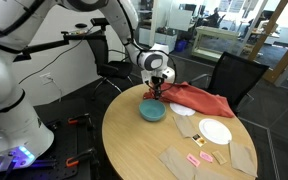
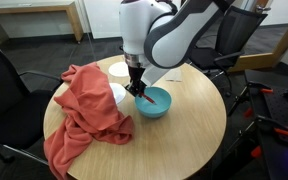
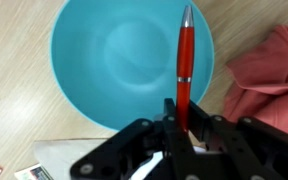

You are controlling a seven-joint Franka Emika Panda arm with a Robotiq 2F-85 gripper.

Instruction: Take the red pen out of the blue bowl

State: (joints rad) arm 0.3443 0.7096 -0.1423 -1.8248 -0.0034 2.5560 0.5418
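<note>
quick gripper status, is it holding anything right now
Gripper: closed on the red pen, at the blue bowl.

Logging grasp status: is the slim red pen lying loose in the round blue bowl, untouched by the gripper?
No: the gripper clamps one end of the red pen over the blue bowl in the wrist view.
</note>
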